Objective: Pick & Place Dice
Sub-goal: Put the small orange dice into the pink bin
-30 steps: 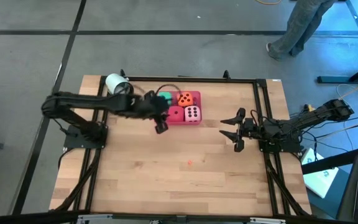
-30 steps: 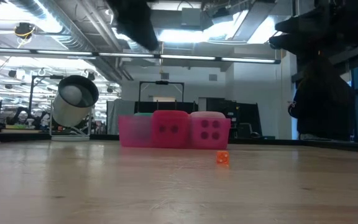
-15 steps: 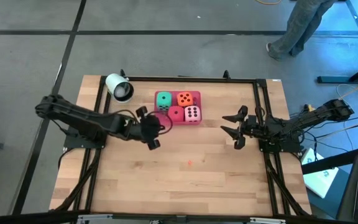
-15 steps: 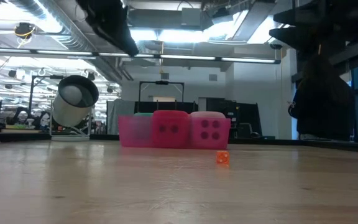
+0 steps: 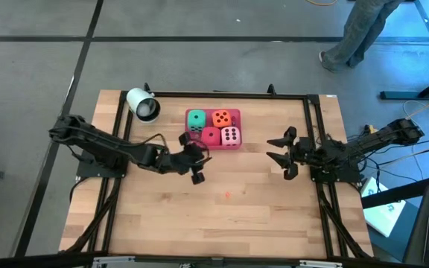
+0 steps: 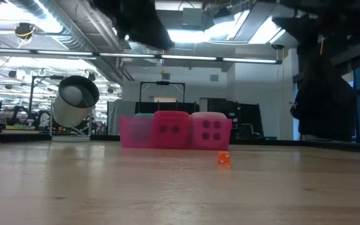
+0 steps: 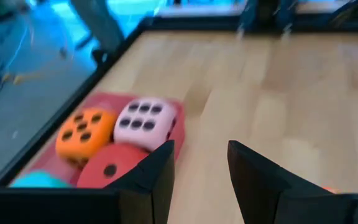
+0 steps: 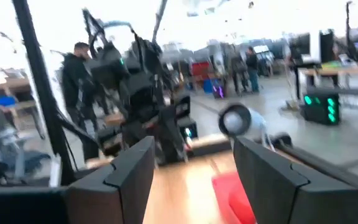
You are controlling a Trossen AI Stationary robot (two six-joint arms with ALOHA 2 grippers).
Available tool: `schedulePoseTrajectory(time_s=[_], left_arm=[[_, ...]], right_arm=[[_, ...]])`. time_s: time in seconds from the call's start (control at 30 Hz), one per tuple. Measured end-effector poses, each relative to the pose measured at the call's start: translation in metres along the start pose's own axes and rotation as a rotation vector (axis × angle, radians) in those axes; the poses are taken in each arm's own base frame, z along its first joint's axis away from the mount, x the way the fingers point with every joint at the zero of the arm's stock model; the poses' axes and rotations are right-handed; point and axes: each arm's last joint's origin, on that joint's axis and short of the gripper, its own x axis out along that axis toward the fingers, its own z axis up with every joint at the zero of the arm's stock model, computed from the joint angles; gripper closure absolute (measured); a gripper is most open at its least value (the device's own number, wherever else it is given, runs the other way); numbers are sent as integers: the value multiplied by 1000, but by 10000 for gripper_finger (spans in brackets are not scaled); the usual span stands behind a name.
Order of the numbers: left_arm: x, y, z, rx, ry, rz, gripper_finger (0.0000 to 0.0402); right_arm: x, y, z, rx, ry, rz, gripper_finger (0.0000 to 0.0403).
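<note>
In the high view, the four soft pipped dice, teal-green (image 5: 196,119), orange (image 5: 221,117), red (image 5: 210,137) and pale pink (image 5: 230,135), are seen packed together on a flat pink tray (image 5: 236,113) at upper centre of the wooden bench (image 5: 237,216). The left claw (image 5: 195,158) is placed just below-left of the red die, part-open and empty. The right claw (image 5: 282,154), also open and empty, is held farther off to the right.

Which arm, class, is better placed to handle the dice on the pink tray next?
Probably the left. Its gripper, open and empty, hovers just beside the red die and pink tray. The right gripper waits farther off, near the table's right side.
</note>
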Motion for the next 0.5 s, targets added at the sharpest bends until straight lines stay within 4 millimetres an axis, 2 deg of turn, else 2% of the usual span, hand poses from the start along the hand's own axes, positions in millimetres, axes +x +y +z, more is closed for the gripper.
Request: schedulePoseTrajectory(time_s=[0.23,0.4,0.5], left_arm=[[-40,8,-7,-20,-159,-74,260],[-63,22,-30,-71,-285,-278,260],[-69,31,-46,-118,-353,-363,260]], right_arm=[[0,1,7,-58,-72,37,183],[5,2,-2,-44,-11,63,183],[10,2,-13,-21,59,94,183]])
